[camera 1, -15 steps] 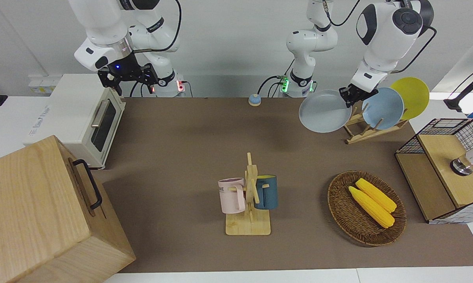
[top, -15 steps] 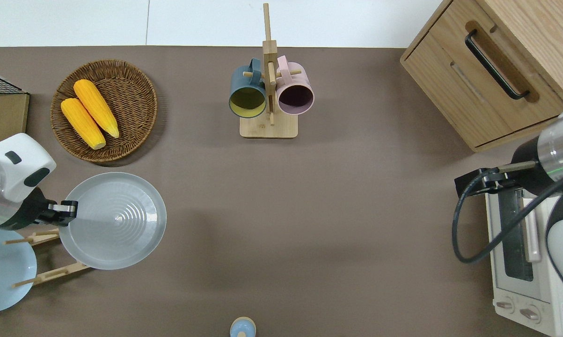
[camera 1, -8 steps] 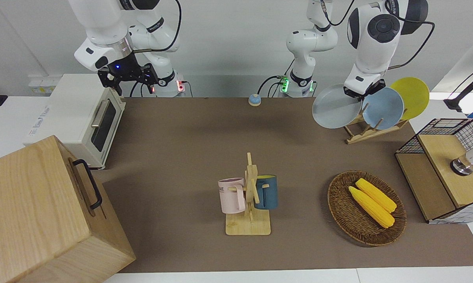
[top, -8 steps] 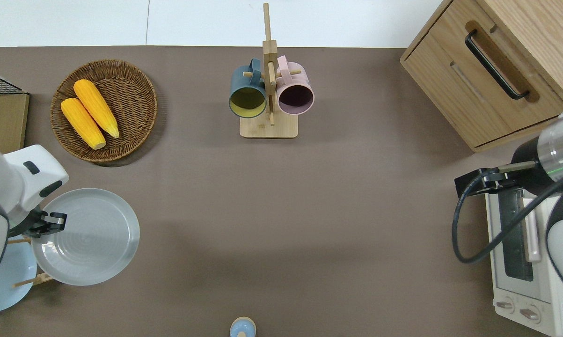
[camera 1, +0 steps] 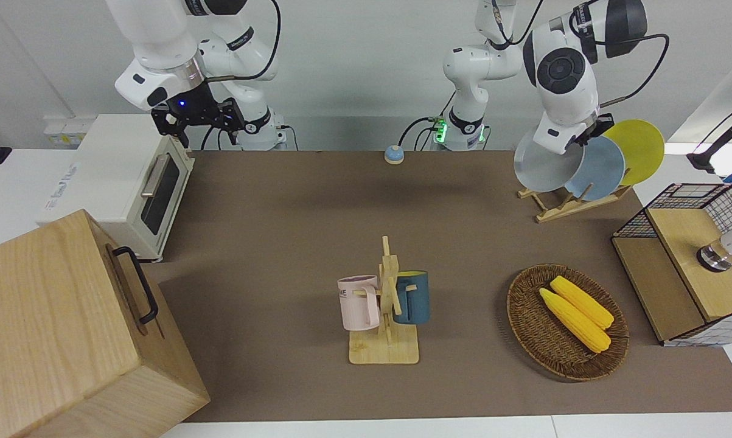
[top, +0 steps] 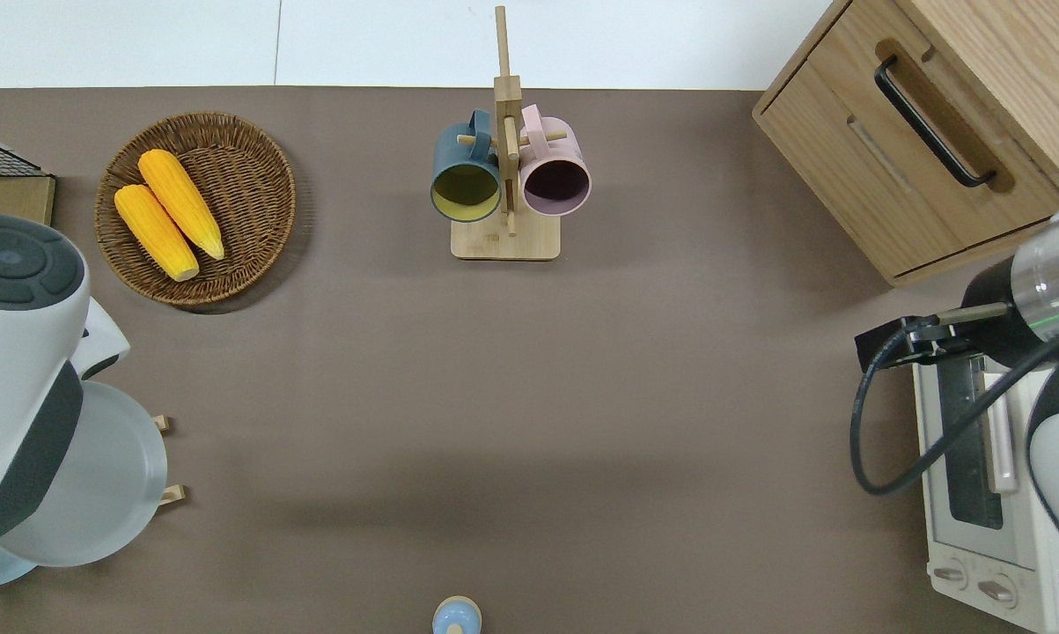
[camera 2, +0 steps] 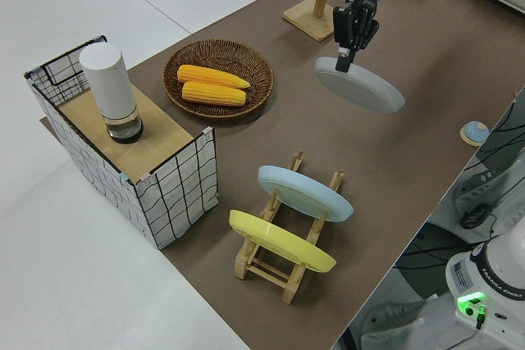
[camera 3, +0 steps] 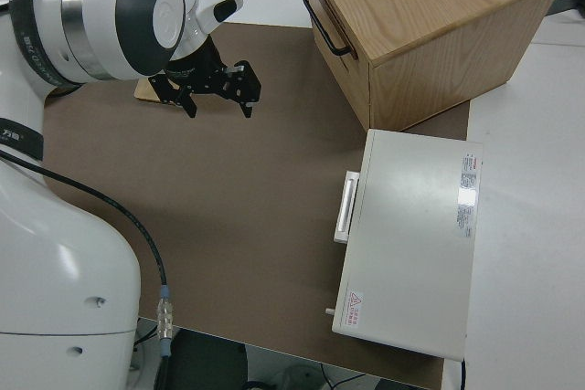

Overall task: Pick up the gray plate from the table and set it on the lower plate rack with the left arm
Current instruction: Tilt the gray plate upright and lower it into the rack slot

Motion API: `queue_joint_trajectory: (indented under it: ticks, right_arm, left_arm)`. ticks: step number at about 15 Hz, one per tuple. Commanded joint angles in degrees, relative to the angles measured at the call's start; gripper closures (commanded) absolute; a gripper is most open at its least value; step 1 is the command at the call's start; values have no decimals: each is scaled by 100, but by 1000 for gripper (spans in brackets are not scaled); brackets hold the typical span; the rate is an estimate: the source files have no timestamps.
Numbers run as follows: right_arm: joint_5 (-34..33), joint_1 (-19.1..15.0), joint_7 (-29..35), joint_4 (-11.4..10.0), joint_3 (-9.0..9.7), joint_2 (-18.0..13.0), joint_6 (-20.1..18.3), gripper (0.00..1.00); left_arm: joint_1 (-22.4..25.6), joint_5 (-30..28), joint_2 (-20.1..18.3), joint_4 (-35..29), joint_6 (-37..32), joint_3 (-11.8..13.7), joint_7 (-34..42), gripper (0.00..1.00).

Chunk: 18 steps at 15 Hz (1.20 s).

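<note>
Left arm (camera 1: 560, 67) is bent down with its gripper (camera 2: 351, 32) clamped on the rim of the gray plate (camera 1: 545, 163), which hangs tilted in the air at the open end of the lower plate rack (camera 1: 569, 204), just beside the blue plate (camera 1: 603, 167) racked there; at roughly 8 o'clock in the overhead view. Right arm is parked, gripper (camera 3: 218, 90) fingers spread, holding nothing. Print on the pink mug (camera 1: 358, 302) and toaster oven (camera 1: 125, 182) is too small to read.

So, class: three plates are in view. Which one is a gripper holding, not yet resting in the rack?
The gray plate, held at its rim by the left gripper. The blue plate and yellow plate sit in the rack.
</note>
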Motion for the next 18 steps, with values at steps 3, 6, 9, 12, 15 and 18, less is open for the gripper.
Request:
queue_joint_trajectory:
  ticks: [3,6,9,12,15,18]
  right_arm:
    - [-37,-132,68,33,121,-12,-62,17]
    - [-37,-132,68,41,121,-12,-62,17]
    - [-37,-132,68,41,113,-12,-62,17]
    - [-37,-132,68,33,121,-12,-62,17]
    - [-37,-132,68,41,113,-12,-62,17]
    - [-37,-132,68,41,113,-12,-62,17]
  left_arm:
    - [-140,780,342,-118,-599,-91,-986,1000]
    - [-193,1114,413,-390,-530,-99,-1339,1000]
    - [-141,1326,457,-663,-346,-99,-1541,1000]
    - [-141,1335,501,-882,-187,-99,-1858,1000]
    - [-132,1335,659,-1058,41,-82,-2174,1000]
    - [-132,1309,878,-1094,191,-82,-2394,1000]
